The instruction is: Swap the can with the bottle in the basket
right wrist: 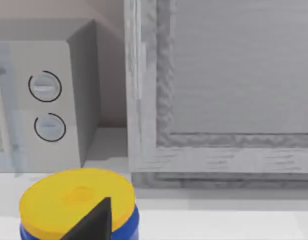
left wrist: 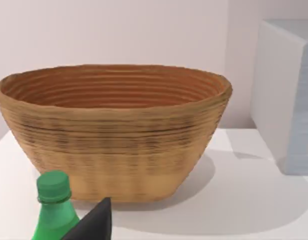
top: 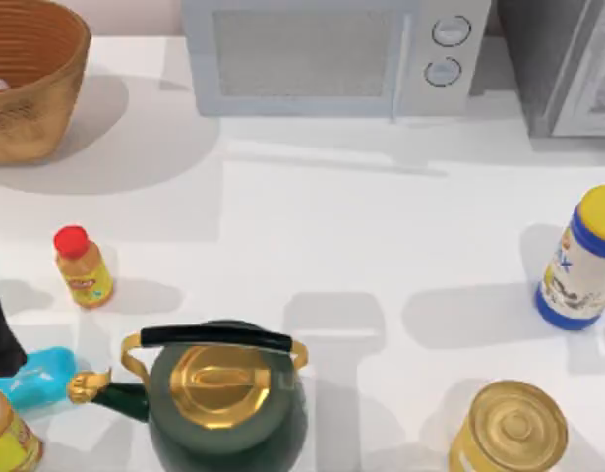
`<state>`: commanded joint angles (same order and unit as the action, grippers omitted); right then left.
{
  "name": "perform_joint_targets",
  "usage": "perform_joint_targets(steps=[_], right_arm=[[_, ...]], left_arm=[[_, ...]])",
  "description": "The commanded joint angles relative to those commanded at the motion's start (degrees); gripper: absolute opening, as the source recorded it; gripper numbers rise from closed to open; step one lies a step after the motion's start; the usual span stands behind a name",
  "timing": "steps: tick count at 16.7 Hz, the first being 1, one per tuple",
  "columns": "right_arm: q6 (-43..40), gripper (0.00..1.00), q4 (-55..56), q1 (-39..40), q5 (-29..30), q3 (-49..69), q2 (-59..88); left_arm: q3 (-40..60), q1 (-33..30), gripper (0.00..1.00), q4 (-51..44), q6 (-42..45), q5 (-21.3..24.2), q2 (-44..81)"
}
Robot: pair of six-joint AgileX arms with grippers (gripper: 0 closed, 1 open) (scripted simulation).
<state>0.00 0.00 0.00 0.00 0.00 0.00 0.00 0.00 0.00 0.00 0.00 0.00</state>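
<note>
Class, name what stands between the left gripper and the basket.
In the left wrist view, a green-capped bottle stands between the left gripper and the basket.

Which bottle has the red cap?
The small yellow bottle left of the kettle. The other bottle, by the basket, has a green cap.
</note>
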Motion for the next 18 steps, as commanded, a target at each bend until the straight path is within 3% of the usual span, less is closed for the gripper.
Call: perform_joint_targets(steps=[4,8,13,18], right_arm=[[0.00,1.00,0.00,0.00,0.00,0.00,0.00],[0.00,1.00,0.00,0.00,0.00,0.00,0.00],[0.00,1.00,0.00,0.00,0.00,0.00,0.00],[0.00,1.00,0.00,0.00,0.00,0.00,0.00]], left_arm=[[1.49,0.25,1.00,-0.66,0.10,-0.01,1.48],[10.57,1.42,1.00,-4.88,0.67,0.30,10.74],[30.71,3.35,1.00,-14.85,1.97,1.56,32.01],[57.14,5.37,1.00,-27.96,3.74,3.10,60.13]])
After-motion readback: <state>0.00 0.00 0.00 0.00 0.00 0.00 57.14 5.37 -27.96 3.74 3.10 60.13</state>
